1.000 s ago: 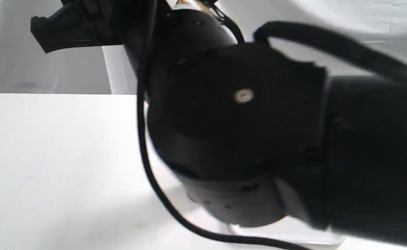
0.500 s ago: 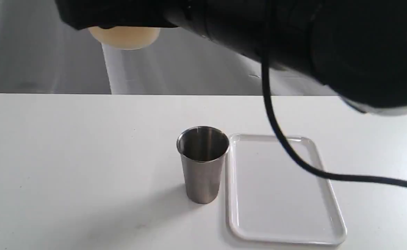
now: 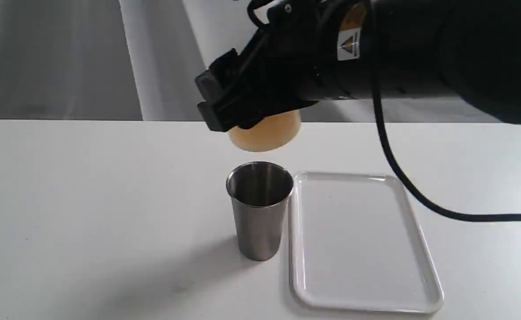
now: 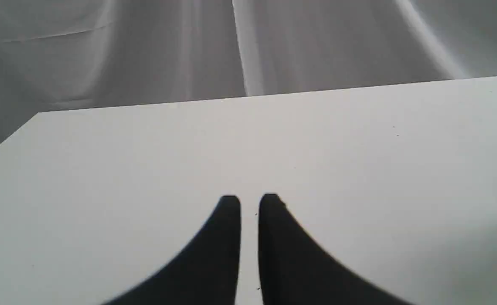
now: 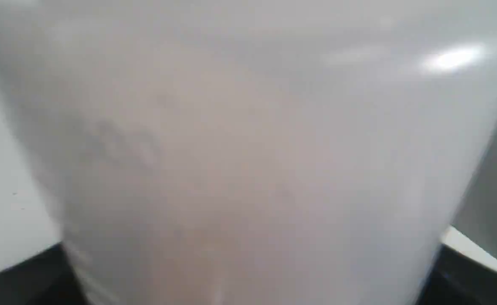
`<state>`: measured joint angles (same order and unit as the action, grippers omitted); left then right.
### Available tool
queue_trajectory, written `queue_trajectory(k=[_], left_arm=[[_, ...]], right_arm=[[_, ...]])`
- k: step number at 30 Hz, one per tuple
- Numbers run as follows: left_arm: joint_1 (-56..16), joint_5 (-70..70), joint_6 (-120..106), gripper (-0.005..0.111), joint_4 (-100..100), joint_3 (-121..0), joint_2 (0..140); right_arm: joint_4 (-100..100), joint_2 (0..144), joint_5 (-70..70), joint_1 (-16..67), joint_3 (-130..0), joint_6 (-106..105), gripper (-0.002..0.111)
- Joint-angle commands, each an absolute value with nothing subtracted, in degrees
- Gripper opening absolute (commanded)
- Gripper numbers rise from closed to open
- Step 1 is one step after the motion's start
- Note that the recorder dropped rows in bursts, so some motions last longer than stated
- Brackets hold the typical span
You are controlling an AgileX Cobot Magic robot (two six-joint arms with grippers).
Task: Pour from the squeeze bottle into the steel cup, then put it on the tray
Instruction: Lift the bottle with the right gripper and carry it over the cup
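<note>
Reaching across horizontally, right gripper point(image 3: 236, 104) holds squeeze bottle point(image 3: 265, 133) aloft, base down.

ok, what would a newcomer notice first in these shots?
The black right pincer dominates the top of the exterior view, clamped on a squeeze bottle of amber liquid hanging base-down above the steel cup. A white tray lies close beside the cup on the table. The right wrist view is only blurred bottle wall.
</note>
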<state>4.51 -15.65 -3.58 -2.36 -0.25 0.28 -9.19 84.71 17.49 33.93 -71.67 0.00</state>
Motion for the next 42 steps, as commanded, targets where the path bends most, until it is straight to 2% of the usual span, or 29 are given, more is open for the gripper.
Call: queue_trajectory(k=[1,12,25,37,42], left_arm=[[4.37,-15.24,-3.48,0.008,-2.49,0.00,0.00],[4.37,-15.24,-3.48,0.008,-2.49,0.00,0.00],[4.37,-15.24,-3.48,0.008,-2.49,0.00,0.00],[4.37,-15.24,-3.48,0.008,-2.49,0.00,0.00],[4.37,-15.24,-3.48,0.008,-2.49,0.00,0.00]], right_arm=[[-15.14,83.83,17.40,32.11,-71.79,7.21,0.000],[-42.16,83.83,25.86,31.13,-71.54,30.96,0.000],[-82.34,82.77,31.96,31.35,-59.43,67.50,0.000],[-96.09,82.45,37.05,31.35,-53.28,68.61,0.000],[-96.71,86.43,41.79,31.35,-53.16,68.60,0.000]])
